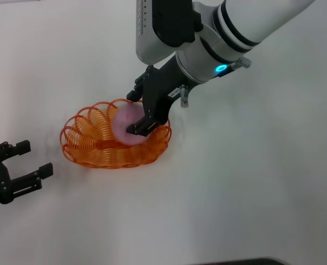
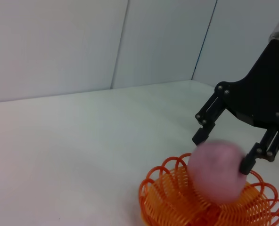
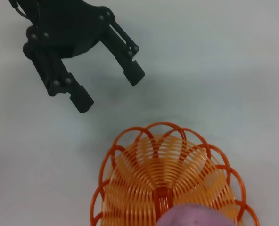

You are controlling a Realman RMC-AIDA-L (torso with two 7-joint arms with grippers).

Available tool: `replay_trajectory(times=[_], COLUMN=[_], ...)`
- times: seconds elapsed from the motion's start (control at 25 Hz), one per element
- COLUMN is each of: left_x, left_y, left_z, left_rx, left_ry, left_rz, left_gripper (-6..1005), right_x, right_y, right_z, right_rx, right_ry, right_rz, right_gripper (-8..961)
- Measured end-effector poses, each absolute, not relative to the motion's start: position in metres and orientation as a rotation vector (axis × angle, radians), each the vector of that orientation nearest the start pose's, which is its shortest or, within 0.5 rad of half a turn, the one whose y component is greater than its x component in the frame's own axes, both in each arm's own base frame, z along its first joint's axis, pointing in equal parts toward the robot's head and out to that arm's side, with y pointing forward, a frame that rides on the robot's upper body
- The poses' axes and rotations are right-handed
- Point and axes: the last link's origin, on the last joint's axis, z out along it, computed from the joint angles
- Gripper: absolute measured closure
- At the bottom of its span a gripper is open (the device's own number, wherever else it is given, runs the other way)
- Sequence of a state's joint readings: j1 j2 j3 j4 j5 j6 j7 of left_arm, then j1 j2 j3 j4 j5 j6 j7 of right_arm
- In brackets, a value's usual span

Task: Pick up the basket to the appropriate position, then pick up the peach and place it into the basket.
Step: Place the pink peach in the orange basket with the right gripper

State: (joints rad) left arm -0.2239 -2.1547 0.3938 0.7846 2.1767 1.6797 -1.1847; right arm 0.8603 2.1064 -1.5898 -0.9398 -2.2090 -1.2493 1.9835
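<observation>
Two grippers are seen, but only the right gripper [image 1: 138, 113] is at work: it is held directly over the basket [image 1: 91, 144], fingers spread to either side of the peach [image 1: 125, 124]. From the left wrist view the peach [image 2: 217, 170] appears blurred between the parted fingers, so it is judged to be released or just dropping; whether contact remains cannot be told. Below it the basket [image 2: 177, 197] is set on the white surface [image 1: 252, 187]. Well off to the side, the left gripper [image 1: 21, 165] is parked open and empty above the surface. Placement is judged nearly complete; only settling of the peach and withdrawal are left.
</observation>
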Motion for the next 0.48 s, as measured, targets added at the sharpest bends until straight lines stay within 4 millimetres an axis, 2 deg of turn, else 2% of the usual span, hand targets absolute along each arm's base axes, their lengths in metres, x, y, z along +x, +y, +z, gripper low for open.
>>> replay_trajectory(times=[0.36,0.48], left_x=[-0.3509,-0.3507], left_y=[0.2237,0.2238], left_z=[0.016,0.016], left_rx=[-2.512,-2.512], left_ry=[-0.771,-0.771], left_rz=[-0.599,-0.6], left_gripper=[202,202], right_x=[0.1061,0.107], right_y=[0.367,0.367], right_z=[-0.0958,-0.0956], right_rx=[-3.068,-3.068], right_ry=[0.082,0.079], right_rz=[-0.225,-0.223], right_gripper=[34,24])
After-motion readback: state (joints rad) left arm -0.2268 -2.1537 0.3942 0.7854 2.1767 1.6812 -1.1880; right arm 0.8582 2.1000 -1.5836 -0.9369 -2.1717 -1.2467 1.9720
